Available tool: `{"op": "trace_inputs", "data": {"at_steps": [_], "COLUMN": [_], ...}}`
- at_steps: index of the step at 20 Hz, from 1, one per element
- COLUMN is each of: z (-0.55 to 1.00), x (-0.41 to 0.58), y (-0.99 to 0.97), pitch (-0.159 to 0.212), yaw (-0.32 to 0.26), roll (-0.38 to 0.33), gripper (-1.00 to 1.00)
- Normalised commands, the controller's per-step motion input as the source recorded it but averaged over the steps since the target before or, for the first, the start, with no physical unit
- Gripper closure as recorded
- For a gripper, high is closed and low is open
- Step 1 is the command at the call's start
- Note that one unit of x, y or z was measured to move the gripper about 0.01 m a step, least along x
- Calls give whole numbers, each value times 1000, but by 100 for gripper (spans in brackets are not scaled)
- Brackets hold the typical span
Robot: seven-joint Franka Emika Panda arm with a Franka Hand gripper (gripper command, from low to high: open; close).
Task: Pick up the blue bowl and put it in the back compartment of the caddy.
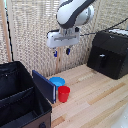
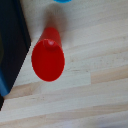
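The caddy (image 1: pixel 20 100) sat nearest, its blue flap (image 1: pixel 44 86) propped beside the red cup (image 1: pixel 64 93). Touching the cup at its ten o'clock, the blue bowl (image 1: pixel 56 81) waited on the counter (image 1: pixel 95 102). Above, the gripper (image 1: pixel 61 51) hung empty with jaws parted, probably poised to descend.

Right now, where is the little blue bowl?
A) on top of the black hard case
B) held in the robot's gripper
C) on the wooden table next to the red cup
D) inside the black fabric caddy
C: the blue bowl sits on the table beside the red cup, while the gripper hangs above it holding nothing.
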Motion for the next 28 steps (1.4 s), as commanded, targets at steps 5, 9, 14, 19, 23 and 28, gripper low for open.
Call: {"op": "trace_inputs", "data": {"at_steps": [5, 9, 14, 19, 23, 28], "z": [-168, -224, -337, -511, -576, -497], "x": [496, 458, 177, 3, 64, 160], "y": [-627, -651, -303, 50, 33, 51], "pitch": [22, 33, 84, 133, 110, 41], "yaw": [-46, -39, -17, 0, 0, 0], "roll": [96, 96, 36, -24, -41, -58], "gripper": [-100, -100, -100, -100, -100, -100]}}
